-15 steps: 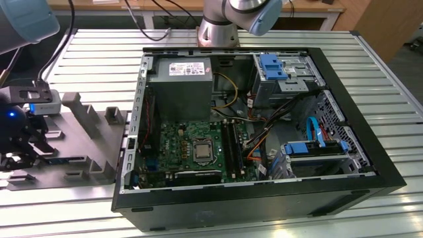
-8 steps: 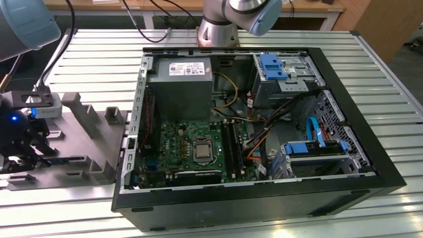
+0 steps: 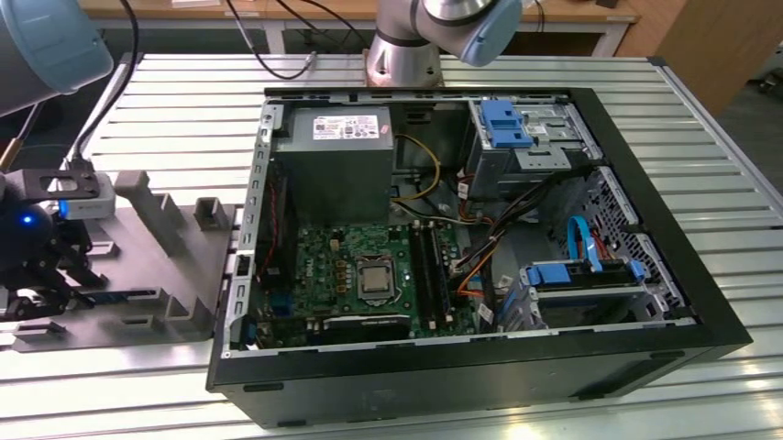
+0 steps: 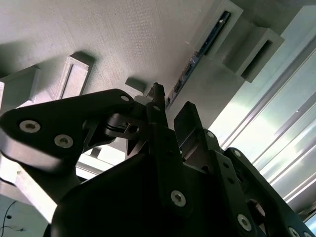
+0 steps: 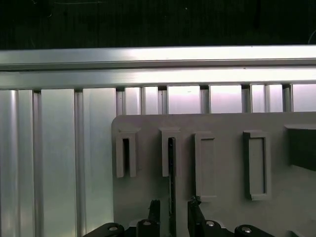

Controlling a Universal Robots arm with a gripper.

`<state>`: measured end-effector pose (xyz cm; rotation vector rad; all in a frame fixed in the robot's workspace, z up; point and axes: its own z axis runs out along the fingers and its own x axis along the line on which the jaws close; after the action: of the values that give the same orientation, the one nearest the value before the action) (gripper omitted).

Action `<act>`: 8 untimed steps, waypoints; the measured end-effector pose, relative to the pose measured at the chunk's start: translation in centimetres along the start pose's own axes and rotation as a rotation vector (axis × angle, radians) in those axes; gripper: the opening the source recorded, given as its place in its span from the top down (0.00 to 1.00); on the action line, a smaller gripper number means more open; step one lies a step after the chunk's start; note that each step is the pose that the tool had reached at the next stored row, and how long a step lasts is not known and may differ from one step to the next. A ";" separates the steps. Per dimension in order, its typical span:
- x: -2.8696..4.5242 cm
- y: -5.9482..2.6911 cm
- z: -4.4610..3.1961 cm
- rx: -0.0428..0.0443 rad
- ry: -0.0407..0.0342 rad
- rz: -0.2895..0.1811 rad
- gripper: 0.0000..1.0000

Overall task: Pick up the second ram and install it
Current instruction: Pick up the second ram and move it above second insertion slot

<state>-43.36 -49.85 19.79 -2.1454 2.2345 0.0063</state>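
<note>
The second ram [image 5: 171, 168] is a thin dark stick standing on edge in a slotted holder of the grey fixture plate [image 5: 227, 217]. My gripper [image 5: 173, 205] is open and straddles the stick's near end, one finger on each side with a gap to both. In the second wrist view the ram [image 4: 207, 42] runs away from the gripper [image 4: 170, 106] along its holder. In the exterior view the gripper [image 3: 43, 275] hangs over the fixture plate [image 3: 135, 307] at the far left, beside the open computer case [image 3: 465, 357]. The green motherboard's black slots [image 3: 428, 261] lie inside the case.
The fixture plate carries several raised holders [image 5: 256, 165] and upright blocks [image 3: 211, 215]. The table is ribbed aluminium [image 5: 59, 163]. Inside the case are a power supply [image 3: 336, 156], drive cages [image 3: 538, 137] and loose cables [image 3: 490, 247]. The arm's base [image 3: 404, 55] stands behind the case.
</note>
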 end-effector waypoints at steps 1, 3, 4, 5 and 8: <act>-0.02 0.06 0.07 0.0001 0.0000 0.000 0.64; -0.07 0.13 0.23 0.0006 -0.0001 0.000 0.64; -0.08 0.16 0.30 0.0005 0.0000 0.000 0.64; -0.09 0.17 0.35 0.0005 0.0000 0.000 0.64; -0.10 0.18 0.35 0.0004 0.0001 0.000 0.64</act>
<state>-43.53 -49.73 19.44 -2.1454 2.2342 0.0058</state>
